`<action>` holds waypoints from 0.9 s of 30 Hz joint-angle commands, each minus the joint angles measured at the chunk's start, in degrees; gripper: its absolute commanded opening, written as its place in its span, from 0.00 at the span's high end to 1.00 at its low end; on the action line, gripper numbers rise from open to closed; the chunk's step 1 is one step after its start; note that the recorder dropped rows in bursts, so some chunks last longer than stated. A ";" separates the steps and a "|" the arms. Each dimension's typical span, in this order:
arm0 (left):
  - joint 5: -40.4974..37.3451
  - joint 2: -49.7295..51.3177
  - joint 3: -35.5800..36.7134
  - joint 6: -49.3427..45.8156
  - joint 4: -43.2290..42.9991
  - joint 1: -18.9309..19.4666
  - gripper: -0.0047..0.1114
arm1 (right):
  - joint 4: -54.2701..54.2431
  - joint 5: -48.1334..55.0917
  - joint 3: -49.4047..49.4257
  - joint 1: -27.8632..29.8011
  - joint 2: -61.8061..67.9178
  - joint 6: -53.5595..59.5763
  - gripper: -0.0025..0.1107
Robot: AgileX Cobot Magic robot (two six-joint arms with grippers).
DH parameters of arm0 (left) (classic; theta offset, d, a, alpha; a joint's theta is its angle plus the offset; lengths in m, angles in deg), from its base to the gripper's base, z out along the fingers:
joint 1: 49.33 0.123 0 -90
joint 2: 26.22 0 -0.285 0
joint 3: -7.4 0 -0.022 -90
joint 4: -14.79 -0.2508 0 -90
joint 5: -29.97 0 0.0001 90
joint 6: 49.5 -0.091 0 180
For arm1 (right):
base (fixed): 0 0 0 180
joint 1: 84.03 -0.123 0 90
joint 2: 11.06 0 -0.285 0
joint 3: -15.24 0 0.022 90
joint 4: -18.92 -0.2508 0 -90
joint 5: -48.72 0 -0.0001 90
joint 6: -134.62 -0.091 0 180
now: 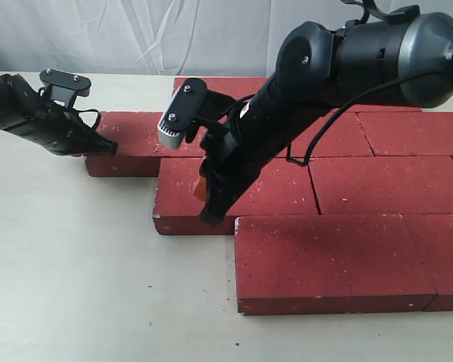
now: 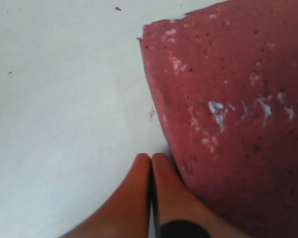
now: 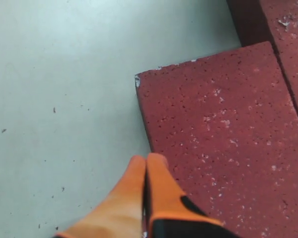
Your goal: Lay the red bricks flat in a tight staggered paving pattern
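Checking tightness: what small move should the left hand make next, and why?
Probably a push toward its row: the shut left hand sits at the outermost brick's free end, so that would tighten the joint, which the right arm hides.

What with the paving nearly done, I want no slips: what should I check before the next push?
1. Left pincer shut for pushing: ok.
2. Right pincer shut: ok.
3. Left pincer placed at the back-left brick edge: ok.
4. Right pincer placed at the middle-left brick front edge: ok.
5. Visible red bricks flat, rows staggered: ok.
6. Joints hidden under the right arm tight: cannot tell.
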 commanded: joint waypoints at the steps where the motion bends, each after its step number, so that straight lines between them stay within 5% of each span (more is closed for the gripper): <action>1: -0.65 -0.22 -0.22 0.07 -1.83 0.31 0.96 | 0.44 -0.34 0.04 0.27 -0.42 -0.52 0.99; 5: -2.43 -0.92 -0.22 1.63 -0.64 2.80 0.96 | 0.44 -1.36 0.04 0.27 -0.42 -0.52 0.99; 16: -9.66 -11.17 -0.22 1.63 1.26 1.18 0.96 | 1.13 -8.18 -1.20 0.84 -1.22 -2.54 0.99; 21: -2.77 -12.15 -2.77 1.63 9.62 -1.81 0.96 | 10.54 -1.02 -7.59 3.42 -1.10 -13.35 0.99; 27: -16.75 -15.99 -4.75 2.03 -4.31 -1.43 0.96 | 26.70 14.36 -13.36 9.85 -2.12 -29.79 0.99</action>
